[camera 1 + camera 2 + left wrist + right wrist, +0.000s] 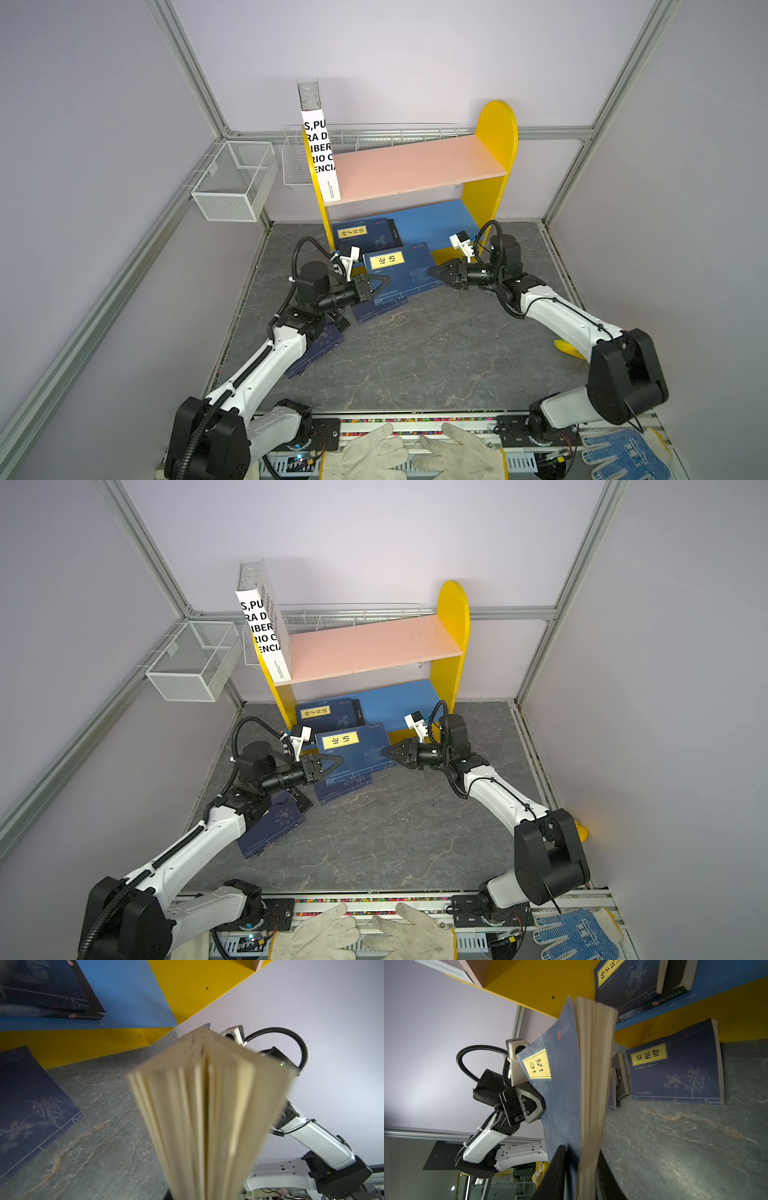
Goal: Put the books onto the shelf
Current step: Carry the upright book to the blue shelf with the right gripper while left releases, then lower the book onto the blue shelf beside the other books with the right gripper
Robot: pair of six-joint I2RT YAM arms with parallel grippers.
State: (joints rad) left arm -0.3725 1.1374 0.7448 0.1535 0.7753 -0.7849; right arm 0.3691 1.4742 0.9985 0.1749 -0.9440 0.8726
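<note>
A navy book (pixel 399 268) with a yellow label hangs well above the table in front of the shelf (pixel 494 124), held from both ends. My left gripper (pixel 386 279) is shut on its left edge and my right gripper (pixel 431 272) is shut on its right edge. The right wrist view shows black fingers (pixel 558 1159) on both sides of that book (pixel 564 1076). Its fanned pages (pixel 207 1105) hide my left fingers in the left wrist view. A white book (pixel 320 153) stands on the pink board. A navy book (pixel 361 235) lies over a black one (pixel 392 230) on the blue board.
More navy books lie on the grey table: one (pixel 376 309) under the held book, another (pixel 320 349) under my left arm. White wire baskets (pixel 235 183) hang at the back left. Work gloves (pixel 374 453) rest at the front edge. A yellow object (pixel 567 349) lies by my right arm.
</note>
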